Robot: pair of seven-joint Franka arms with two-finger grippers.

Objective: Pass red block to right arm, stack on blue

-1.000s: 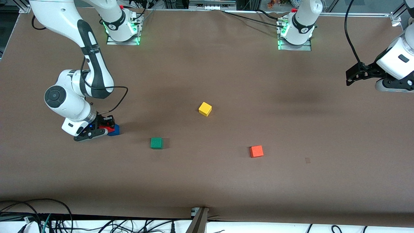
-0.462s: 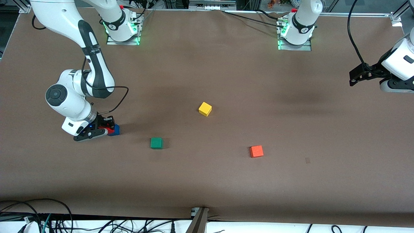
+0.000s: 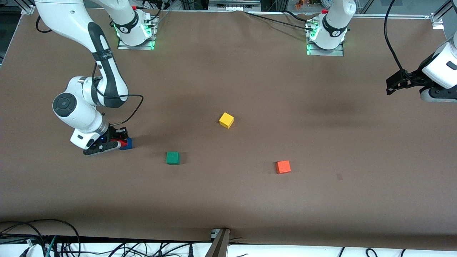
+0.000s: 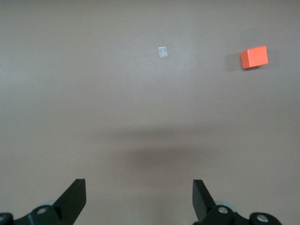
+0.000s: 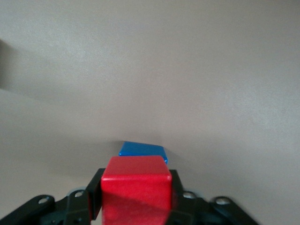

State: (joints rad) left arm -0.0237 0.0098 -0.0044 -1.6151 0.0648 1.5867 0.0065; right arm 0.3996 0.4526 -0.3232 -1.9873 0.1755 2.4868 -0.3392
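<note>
Right gripper (image 3: 115,142) clamped on small deep-red matte cube (image 5: 136,188), low over small solid blue cube (image 5: 143,151) peeking past jaws. Position nearly unchanged over last second: final settling, release likely next. Left gripper (image 4: 139,199) spread empty, waits, drifted slightly.

The red block (image 5: 136,187) covers most of the blue cube (image 5: 143,151); whether they touch cannot be told. The right tool (image 3: 116,140) partly hides both cubes in the front view. The left tool (image 4: 139,199) is cut off at the picture's edge.
</note>
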